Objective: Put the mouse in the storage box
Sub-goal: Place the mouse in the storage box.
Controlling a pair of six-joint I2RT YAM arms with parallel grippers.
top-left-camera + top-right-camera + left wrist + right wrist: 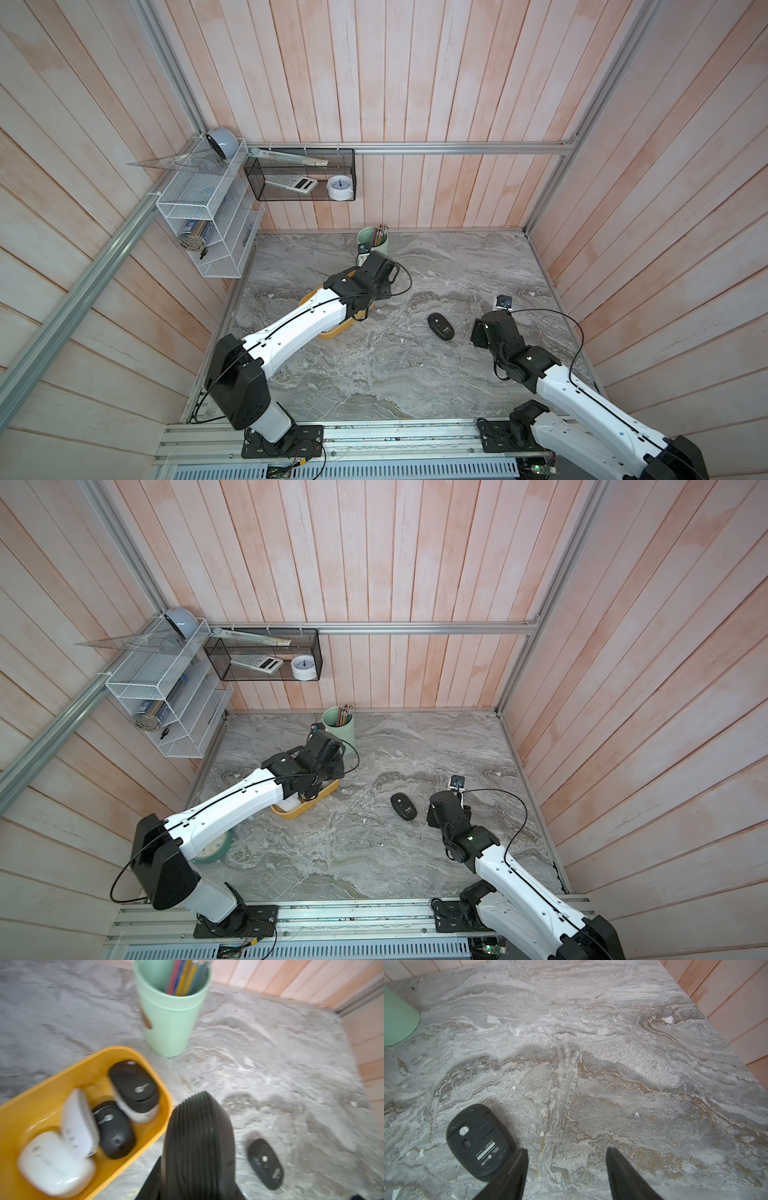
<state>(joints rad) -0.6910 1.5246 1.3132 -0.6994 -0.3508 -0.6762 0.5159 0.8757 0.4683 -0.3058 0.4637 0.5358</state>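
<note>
Lining a grey marble tabletop (374, 374), pink plank walls (415, 83); left hand (202, 1098) closed, right hand (567, 1150) open.

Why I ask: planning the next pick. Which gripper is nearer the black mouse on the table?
Right. The right gripper hangs just beside the black mouse; the left gripper is at the yellow storage box.

Two white-shelled arms (299, 320), black joints (237, 374), thin looping black cables (581, 336), ribbed dark end effector fingers (197, 1126)
</note>
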